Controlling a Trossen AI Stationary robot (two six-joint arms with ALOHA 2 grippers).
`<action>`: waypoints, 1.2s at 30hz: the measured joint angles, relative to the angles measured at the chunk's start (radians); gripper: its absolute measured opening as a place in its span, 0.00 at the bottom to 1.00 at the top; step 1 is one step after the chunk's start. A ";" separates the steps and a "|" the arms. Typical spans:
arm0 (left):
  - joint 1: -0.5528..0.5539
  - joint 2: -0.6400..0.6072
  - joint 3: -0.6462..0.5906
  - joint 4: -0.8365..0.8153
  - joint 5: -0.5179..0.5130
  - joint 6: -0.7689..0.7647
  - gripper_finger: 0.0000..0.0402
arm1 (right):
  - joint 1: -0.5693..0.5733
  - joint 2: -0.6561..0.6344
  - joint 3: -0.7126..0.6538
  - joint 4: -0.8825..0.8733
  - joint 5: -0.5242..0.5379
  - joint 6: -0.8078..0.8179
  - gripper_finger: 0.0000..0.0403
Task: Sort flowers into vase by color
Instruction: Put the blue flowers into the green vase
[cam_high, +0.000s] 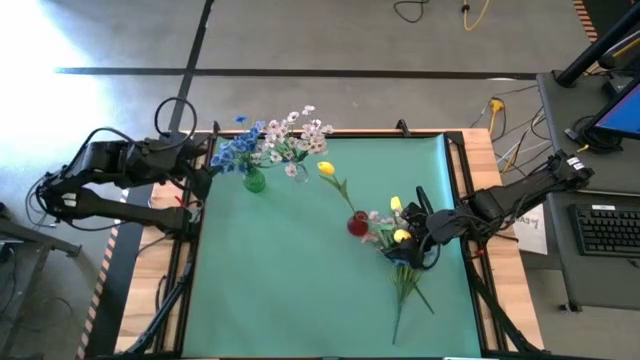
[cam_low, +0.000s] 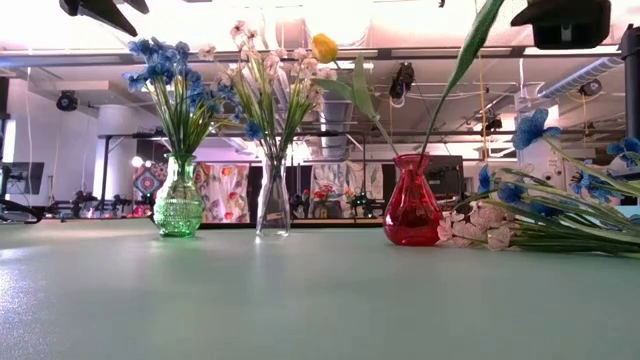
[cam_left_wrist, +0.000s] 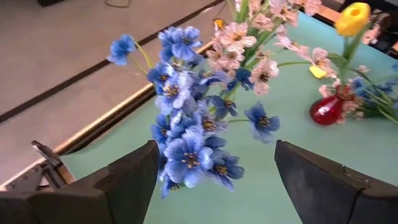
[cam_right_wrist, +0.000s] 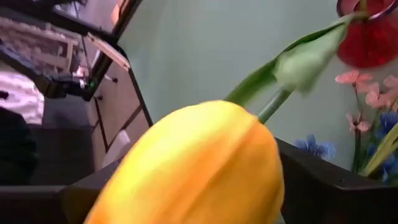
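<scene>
Flowers (cam_high: 400, 262): blue, pale pink, yellow blossoms

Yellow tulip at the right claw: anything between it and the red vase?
Nothing solid. The yellow tulip sits at the right claw, right beside the red vase. Only its own stem runs between them, and another yellow tulip already leans out of the vase's mouth.

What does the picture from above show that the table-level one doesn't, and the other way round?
Only the view from above shows both arms whole: the left gripper open by the green vase, the right gripper over the loose flowers. Only the table-level view shows the vases side-on, and the room behind. Both show the red vase and its yellow tulip.
</scene>
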 joint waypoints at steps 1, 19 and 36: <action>0.000 0.000 0.001 0.001 0.008 0.000 0.76 | 0.000 0.000 0.009 -0.010 -0.009 0.001 0.63; 0.000 0.000 0.001 0.003 0.027 -0.005 0.74 | 0.000 0.002 0.360 -0.203 0.054 -0.054 0.63; 0.000 0.006 0.001 0.003 0.035 -0.008 0.70 | -0.008 0.180 0.372 -0.347 0.222 -0.179 0.67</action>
